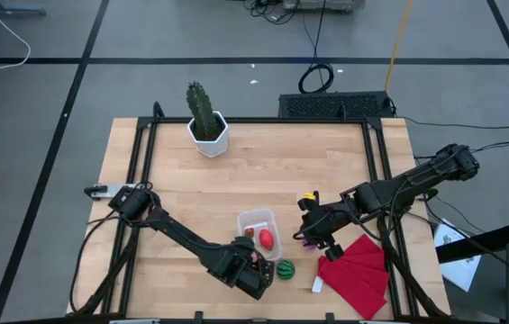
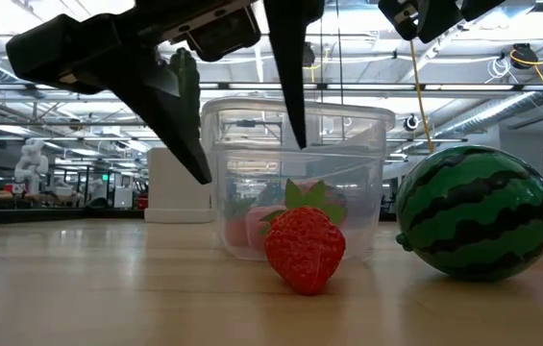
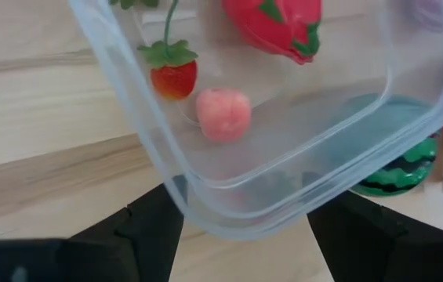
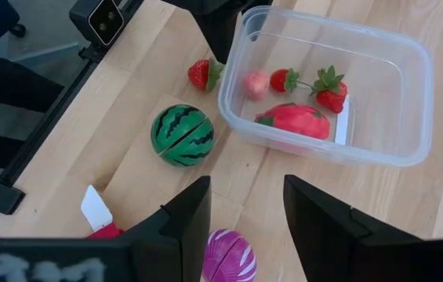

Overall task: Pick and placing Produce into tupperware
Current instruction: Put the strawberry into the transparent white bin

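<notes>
Left gripper (image 2: pixel 242 106) hangs released right over the loose strawberry (image 2: pixel 305 248), which sits outside the tub (image 4: pixel 327 82), touching its wall. I'd drop straight down, straddle the berry, and avoid nudging the tub. Right gripper (image 4: pixel 245 215), also spread, hovers above the purple piece (image 4: pixel 229 257).

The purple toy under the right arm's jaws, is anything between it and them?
No visible obstacle. The right gripper is open directly above the purple toy. The watermelon and the tupperware lie farther off and apart from it.
</notes>
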You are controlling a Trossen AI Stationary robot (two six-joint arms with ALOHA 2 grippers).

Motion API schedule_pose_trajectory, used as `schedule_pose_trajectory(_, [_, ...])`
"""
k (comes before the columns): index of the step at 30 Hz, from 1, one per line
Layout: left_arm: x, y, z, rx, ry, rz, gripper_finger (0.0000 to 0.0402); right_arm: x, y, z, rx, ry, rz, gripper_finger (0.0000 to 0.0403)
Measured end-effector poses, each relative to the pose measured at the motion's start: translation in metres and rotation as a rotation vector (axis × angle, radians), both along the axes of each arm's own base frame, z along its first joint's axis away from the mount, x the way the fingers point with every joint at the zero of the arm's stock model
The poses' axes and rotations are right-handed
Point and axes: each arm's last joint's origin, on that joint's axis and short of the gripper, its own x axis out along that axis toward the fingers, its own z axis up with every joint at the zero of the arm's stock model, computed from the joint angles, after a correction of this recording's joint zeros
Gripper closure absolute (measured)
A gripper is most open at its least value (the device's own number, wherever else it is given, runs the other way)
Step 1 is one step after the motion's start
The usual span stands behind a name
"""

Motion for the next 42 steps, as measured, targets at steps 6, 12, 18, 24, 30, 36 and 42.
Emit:
schedule_pose_trajectory(6, [-0.004,0.002,-0.001,0.002,0.045,0.014,0.0144,0.000,0.000,0.000,0.000,0.000,0.000,0.0250])
schedule_pose_trajectory(12, [-0.004,0.002,-0.001,0.003,0.052,0.016,0.0144,0.000,0.000,0.000,0.002,0.001,-0.002,0.0250])
schedule_pose_trajectory(18, [-0.006,0.003,-0.002,0.011,0.069,0.020,0.0144,0.000,0.000,0.000,0.002,0.001,-0.003,0.0250])
schedule_pose_trajectory(24, [-0.009,0.004,-0.003,0.016,0.095,0.037,0.0144,0.000,0.000,0.000,0.002,0.001,-0.002,0.0250])
schedule_pose_trajectory(30, [-0.009,0.005,-0.003,0.020,0.103,0.043,0.0144,0.000,0.000,0.000,0.002,0.001,-0.003,0.0250])
schedule_pose_trajectory(36, [-0.007,0.001,-0.002,-0.001,0.071,0.035,0.0144,0.000,0.000,0.000,0.002,0.003,-0.003,0.0250])
schedule_pose_trajectory(42, [0.001,-0.017,0.003,-0.081,-0.076,-0.027,0.0144,-0.001,0.000,-0.001,-0.002,0.012,-0.003,0.0250])
